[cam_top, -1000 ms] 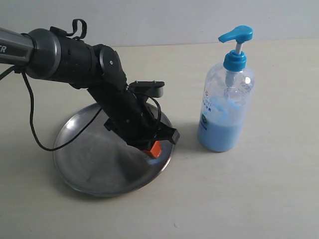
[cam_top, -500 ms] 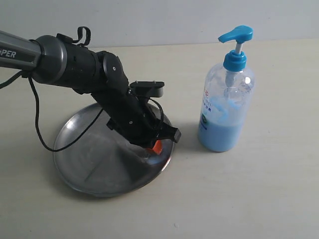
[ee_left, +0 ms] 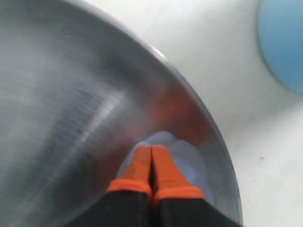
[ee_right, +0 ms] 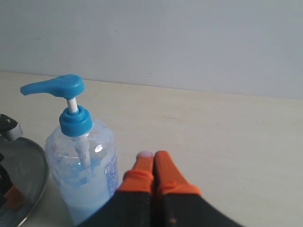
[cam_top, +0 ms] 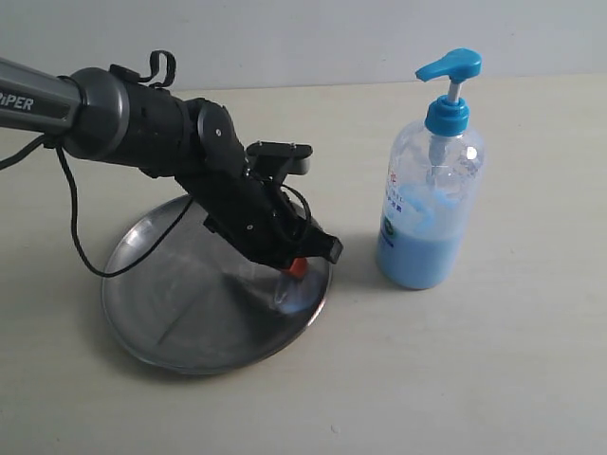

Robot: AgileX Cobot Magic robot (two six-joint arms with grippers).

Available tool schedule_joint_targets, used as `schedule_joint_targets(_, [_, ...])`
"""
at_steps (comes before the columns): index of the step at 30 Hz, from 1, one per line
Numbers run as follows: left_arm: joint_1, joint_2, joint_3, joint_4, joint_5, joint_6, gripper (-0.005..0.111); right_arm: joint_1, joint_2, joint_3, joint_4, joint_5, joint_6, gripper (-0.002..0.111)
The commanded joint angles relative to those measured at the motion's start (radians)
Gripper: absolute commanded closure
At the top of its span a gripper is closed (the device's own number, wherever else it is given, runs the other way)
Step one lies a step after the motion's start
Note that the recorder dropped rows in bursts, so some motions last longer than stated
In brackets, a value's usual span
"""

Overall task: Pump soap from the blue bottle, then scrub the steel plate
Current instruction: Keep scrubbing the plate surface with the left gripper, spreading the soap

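Note:
The steel plate (cam_top: 180,313) lies at the left of the table, round and shiny. My left gripper (cam_top: 297,268) is shut, its orange fingertips pressed down at the plate's right side. In the left wrist view that gripper (ee_left: 151,150) rests on a pale-blue smear of soap (ee_left: 187,158) near the plate's rim (ee_left: 215,137). The blue bottle (cam_top: 429,213) stands upright to the right of the plate, pump head pointing left. My right gripper (ee_right: 154,156) is shut and empty, hanging beside the blue bottle (ee_right: 83,165); a pale dab sits on one fingertip (ee_right: 144,155).
The beige table (cam_top: 493,379) spreads around plate and bottle, with a pale wall behind. The left arm's black body and its cable (cam_top: 71,237) reach over the plate's left half.
The left gripper has slid a little farther back across the plate's right side, its tips staying down on the soap. The bottle has not moved.

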Motion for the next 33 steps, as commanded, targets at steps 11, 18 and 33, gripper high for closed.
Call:
schedule_joint_targets(11, [0.002,-0.035,0.006,0.137,0.240,0.008,0.107,-0.004,-0.005,0.003,0.002,-0.006,-0.004,0.108])
schedule_joint_targets(18, [0.002,-0.041,0.006,0.102,0.266,0.008,0.107,-0.004,-0.005,0.003,0.002,-0.006,-0.004,0.108])
schedule_joint_targets(33, [-0.002,-0.031,0.006,-0.019,0.224,0.063,0.107,-0.004,-0.005,0.003,0.005,-0.006,-0.004,0.108])
